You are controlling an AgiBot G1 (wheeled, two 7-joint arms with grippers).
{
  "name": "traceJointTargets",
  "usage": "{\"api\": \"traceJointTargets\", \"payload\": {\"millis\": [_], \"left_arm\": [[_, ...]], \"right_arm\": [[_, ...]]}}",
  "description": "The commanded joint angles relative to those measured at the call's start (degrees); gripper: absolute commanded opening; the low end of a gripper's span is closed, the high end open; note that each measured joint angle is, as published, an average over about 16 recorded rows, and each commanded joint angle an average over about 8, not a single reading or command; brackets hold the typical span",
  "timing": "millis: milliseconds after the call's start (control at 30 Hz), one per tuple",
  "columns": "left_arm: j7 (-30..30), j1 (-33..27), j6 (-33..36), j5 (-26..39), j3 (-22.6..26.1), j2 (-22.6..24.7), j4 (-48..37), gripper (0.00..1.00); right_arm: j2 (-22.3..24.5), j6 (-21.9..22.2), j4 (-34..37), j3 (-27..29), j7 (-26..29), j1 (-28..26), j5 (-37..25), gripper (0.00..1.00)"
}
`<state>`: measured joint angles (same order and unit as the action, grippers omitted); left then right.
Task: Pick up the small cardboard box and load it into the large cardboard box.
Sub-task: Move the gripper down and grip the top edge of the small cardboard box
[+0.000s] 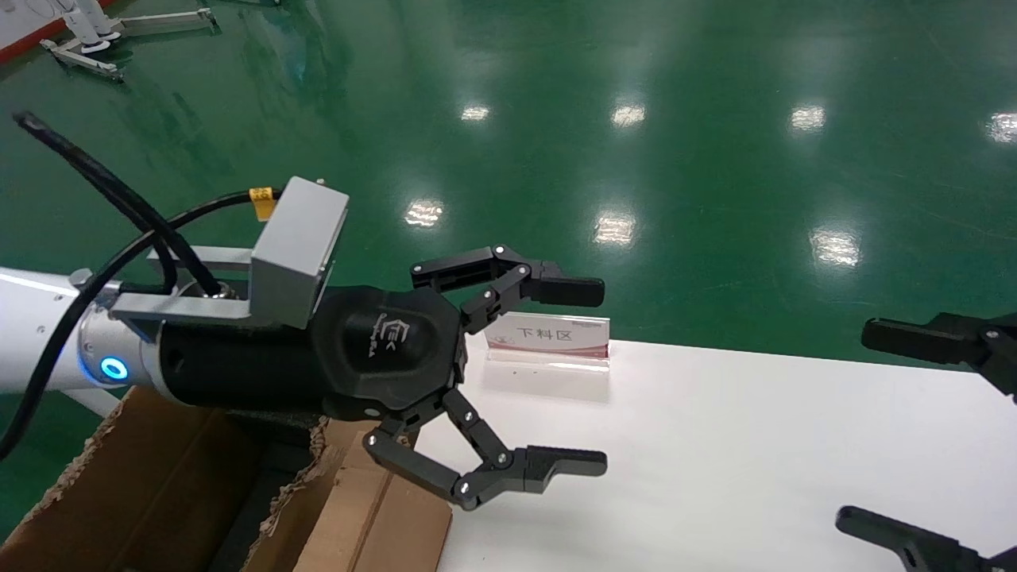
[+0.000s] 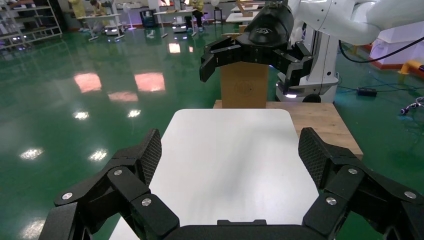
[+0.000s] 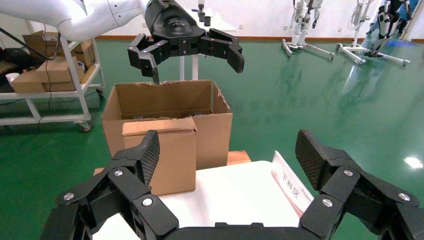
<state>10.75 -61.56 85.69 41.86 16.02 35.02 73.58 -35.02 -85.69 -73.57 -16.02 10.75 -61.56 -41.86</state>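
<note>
The white table (image 1: 715, 445) fills the head view's lower right, on a green floor (image 1: 636, 79). The large cardboard box (image 3: 165, 102), with ragged top edges, stands off the table's left end, at 8 o'clock in the head view. A smaller closed cardboard box (image 3: 160, 155) stands upright just beside the large one, against its table-facing wall; whether this is the small cardboard box cannot be told. A sign stand (image 1: 548, 342) sits on the table's far edge. The left gripper (image 1: 580, 377) hovers above the table's left end, jaws wide, empty. The right gripper (image 1: 858, 429) hangs at 4 o'clock, jaws wide, empty.
</note>
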Motion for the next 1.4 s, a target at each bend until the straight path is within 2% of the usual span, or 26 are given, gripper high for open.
{"api": "traceJointTargets", "payload": {"millis": [33,1167,1400], "left_arm": [[0.0,0.0,0.0,0.0,0.0,0.0,0.0,1.0],[0.1,0.1,-0.1,0.2,0.1,0.0,-0.1,1.0],[1.1,-0.2,-0.8,1.9,1.4,-1.3,-0.5,1.0]], "right_arm": [[0.0,0.0,0.0,0.0,0.0,0.0,0.0,1.0],[0.0,0.0,0.0,0.0,0.0,0.0,0.0,1.0],[0.0,0.0,0.0,0.0,0.0,0.0,0.0,1.0]]}}
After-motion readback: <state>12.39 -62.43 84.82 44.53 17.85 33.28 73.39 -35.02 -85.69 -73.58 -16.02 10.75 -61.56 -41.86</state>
